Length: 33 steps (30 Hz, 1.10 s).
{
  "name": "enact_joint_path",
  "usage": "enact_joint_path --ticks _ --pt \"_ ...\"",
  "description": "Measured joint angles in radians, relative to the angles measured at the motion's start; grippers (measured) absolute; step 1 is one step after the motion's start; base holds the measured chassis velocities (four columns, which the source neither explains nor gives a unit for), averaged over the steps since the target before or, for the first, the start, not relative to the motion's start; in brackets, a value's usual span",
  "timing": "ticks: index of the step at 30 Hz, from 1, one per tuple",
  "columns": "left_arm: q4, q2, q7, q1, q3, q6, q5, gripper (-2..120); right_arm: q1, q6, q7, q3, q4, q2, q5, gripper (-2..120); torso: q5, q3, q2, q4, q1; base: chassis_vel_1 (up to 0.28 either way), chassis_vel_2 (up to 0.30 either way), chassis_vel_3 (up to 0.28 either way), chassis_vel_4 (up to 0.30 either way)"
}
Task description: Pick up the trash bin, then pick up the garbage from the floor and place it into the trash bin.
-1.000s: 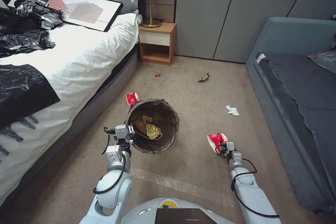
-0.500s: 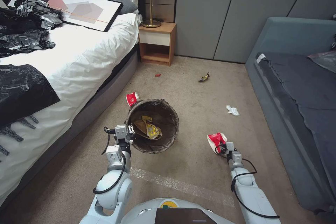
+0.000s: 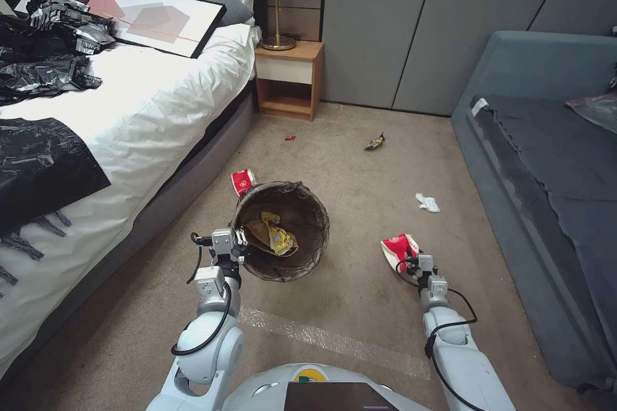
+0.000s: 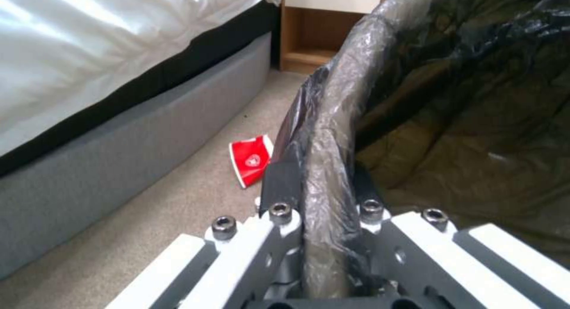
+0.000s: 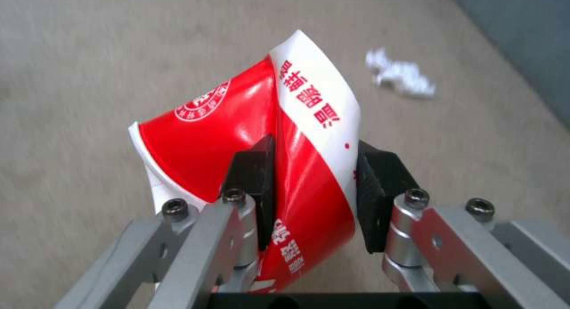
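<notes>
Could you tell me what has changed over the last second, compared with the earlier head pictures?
The right gripper, jaws shut on the crushed red-and-white cup, has lifted it slightly. The left gripper stays clamped on the trash bin rim, unmoved. The second cup, the tissue and the wrapper lie where they were.

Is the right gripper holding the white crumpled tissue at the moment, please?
No, the right gripper is shut on a red-and-white paper cup.
</notes>
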<state>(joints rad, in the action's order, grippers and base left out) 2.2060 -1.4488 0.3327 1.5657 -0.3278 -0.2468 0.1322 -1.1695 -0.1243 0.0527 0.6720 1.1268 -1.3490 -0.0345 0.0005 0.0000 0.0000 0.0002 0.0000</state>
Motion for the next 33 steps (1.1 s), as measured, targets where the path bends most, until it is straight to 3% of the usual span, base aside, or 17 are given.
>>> enact_joint_path --ticks 9,14,17,19,21,27,33 --pt "-0.008 -0.003 0.000 0.000 0.004 0.001 -0.003 3 -0.127 -0.023 -0.053 0.005 0.315 -0.018 -0.063 26 -0.0005 0.000 0.000 -0.0002 0.000 0.000 0.000 0.000 0.000" --pt "-0.015 -0.005 -0.001 -0.001 0.013 0.001 -0.006 3 -0.173 -0.092 -0.062 -0.011 0.552 -0.023 -0.107 26 -0.0006 0.000 0.000 -0.0001 0.000 0.000 0.000 0.000 0.000" --pt "-0.017 -0.005 -0.001 -0.001 0.013 0.002 -0.006 3 -0.178 -0.116 -0.061 -0.021 0.630 -0.023 -0.118 26 -0.0007 0.000 0.000 -0.0001 0.000 0.000 0.000 0.000 0.000" --pt "-0.024 -0.004 -0.001 -0.001 0.015 0.002 -0.006 3 -0.176 -0.163 -0.034 -0.054 0.752 -0.023 -0.153 26 -0.0007 0.000 0.000 -0.0003 0.000 0.000 0.000 0.000 0.000" --pt "-0.026 -0.004 -0.001 -0.001 0.016 0.002 -0.006 3 -0.175 -0.176 -0.019 -0.062 0.776 -0.023 -0.163 26 -0.0007 0.000 0.000 0.0000 0.000 0.000 0.000 0.000 0.000" --pt "-0.032 -0.003 -0.001 0.000 0.026 0.002 -0.007 3 -0.194 -0.268 0.163 -0.145 0.946 -0.017 -0.257 26 -0.0007 0.000 0.000 -0.0002 0.000 0.000 0.000 0.000 0.000" --pt "-0.032 -0.001 0.000 0.000 0.029 0.000 -0.006 3 -0.227 -0.274 0.205 -0.209 1.033 -0.012 -0.246 26 -0.0006 0.000 0.000 -0.0003 0.000 0.000 0.000 0.000 0.000"
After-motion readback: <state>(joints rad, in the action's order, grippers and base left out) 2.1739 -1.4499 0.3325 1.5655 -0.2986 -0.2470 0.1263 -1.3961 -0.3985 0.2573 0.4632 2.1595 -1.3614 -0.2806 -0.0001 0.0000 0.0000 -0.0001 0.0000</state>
